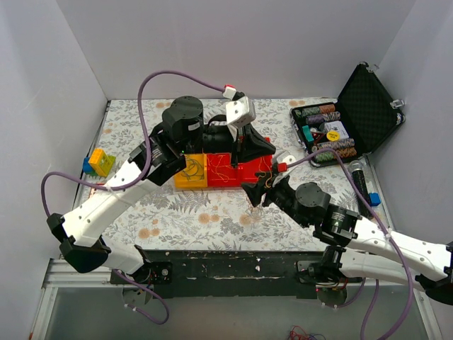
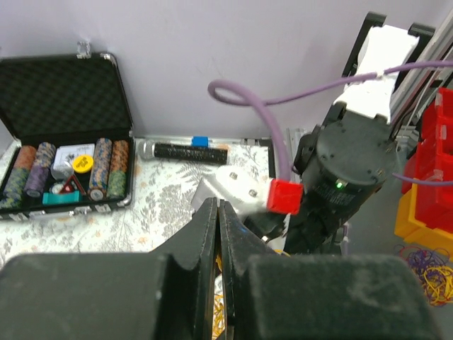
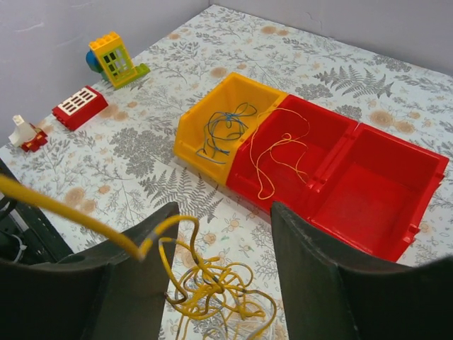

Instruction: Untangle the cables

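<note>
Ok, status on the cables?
Left gripper shut, grip unclear. Right gripper open above yellow cable clump, one strand across its finger. Blue cables in yellow bin, yellow one in red bin. Nothing blocking.

Bins [image 3: 382,205] — smooth glossy plastic; tablecloth [image 3: 318,64] matt printed cloth; case [image 1: 364,103] lined with dimpled black foam; cables [image 3: 212,287] smooth-coated.
</note>
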### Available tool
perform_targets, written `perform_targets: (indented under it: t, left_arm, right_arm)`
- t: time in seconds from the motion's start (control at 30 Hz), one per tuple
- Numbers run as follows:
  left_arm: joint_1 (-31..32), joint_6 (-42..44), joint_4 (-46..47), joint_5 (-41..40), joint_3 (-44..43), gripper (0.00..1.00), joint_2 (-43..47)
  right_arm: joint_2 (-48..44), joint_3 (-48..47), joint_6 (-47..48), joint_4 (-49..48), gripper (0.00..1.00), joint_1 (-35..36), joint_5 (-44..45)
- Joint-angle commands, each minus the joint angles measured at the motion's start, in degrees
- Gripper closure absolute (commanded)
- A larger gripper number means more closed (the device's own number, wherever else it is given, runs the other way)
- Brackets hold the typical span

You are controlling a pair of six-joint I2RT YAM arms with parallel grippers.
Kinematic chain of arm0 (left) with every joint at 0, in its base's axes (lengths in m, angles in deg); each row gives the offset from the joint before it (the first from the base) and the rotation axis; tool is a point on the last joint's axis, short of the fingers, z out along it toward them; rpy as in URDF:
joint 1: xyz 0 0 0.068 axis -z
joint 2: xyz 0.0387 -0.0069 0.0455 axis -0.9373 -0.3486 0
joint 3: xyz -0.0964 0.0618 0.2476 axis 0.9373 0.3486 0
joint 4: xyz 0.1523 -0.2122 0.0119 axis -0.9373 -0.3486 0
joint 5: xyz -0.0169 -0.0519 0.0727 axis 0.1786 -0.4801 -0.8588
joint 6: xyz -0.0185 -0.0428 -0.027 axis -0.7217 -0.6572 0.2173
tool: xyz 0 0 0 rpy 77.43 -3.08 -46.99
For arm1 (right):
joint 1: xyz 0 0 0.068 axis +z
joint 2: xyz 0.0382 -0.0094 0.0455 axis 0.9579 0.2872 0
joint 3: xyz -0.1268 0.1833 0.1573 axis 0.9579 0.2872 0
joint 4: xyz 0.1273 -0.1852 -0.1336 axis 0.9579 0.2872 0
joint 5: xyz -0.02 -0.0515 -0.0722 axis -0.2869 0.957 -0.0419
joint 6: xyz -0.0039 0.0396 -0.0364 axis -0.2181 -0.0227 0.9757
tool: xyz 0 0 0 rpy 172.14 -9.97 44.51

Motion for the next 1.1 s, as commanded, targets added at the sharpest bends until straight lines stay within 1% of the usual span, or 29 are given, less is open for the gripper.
perform_targets:
  t: [0.0,0.07,0.1,0.13,0.27,0.47,0.57,0.67,0.77,0.87,0.93,0.97,1.07]
  left_arm:
    - [-0.35,1.04,0.47,0.57,-5.00,1.00,0.69]
    - [-0.35,2.10,0.47,-0.66,-6.58,1.00,0.51]
    - [-0.35,2.54,0.73,-1.19,-7.11,1.00,0.43]
    - [-0.35,2.98,1.08,-1.97,-7.46,1.00,0.51]
    - [-0.35,4.56,1.96,-3.56,-9.31,1.00,0.51]
    - [-0.35,4.65,3.19,-4.79,-12.91,1.00,-0.27]
    - [-0.35,5.44,4.24,-6.54,-15.19,1.00,-0.54]
    - [-0.35,6.85,7.31,-9.62,-16.43,1.00,-0.37]
    - [-0.35,9.39,11.62,-14.18,-16.34,1.00,0.25]
    - [-0.35,12.55,16.97,-20.59,-16.26,1.00,0.34]
    - [-0.35,14.14,21.36,-25.42,-15.56,1.00,0.69]
    - [-0.35,15.36,25.39,-27.36,-14.86,1.00,1.12]
    - [-0.26,18.53,30.78,-30.01,-13.35,1.00,1.57]
  right_arm:
    - [1.39,1.76,-0.89,-5.85,0.44,0.15,0.99]
    - [1.92,4.04,-3.35,-5.85,0.59,0.15,0.55]
    - [2.18,5.45,-4.49,-6.03,0.62,0.15,0.20]
    - [2.36,6.94,-5.63,-6.29,0.63,0.15,-0.24]
    - [3.41,12.75,-10.21,-7.96,0.59,0.14,-2.70]
    - [7.53,18.47,-14.61,-11.82,0.58,0.06,-5.25]
    - [10.35,20.57,-16.10,-13.58,0.57,0.06,-6.13]
    - [12.81,22.95,-18.03,-15.69,0.53,0.06,-7.01]
    - [14.57,25.06,-19.79,-17.28,0.50,0.15,-8.33]
    - [15.37,26.82,-21.11,-18.16,0.43,0.15,-8.68]
    - [15.45,27.87,-21.90,-18.24,0.42,0.15,-8.60]
    - [15.37,28.31,-22.25,-18.25,0.41,0.23,-8.51]
    - [15.28,29.46,-23.05,-18.33,0.41,0.15,-8.33]
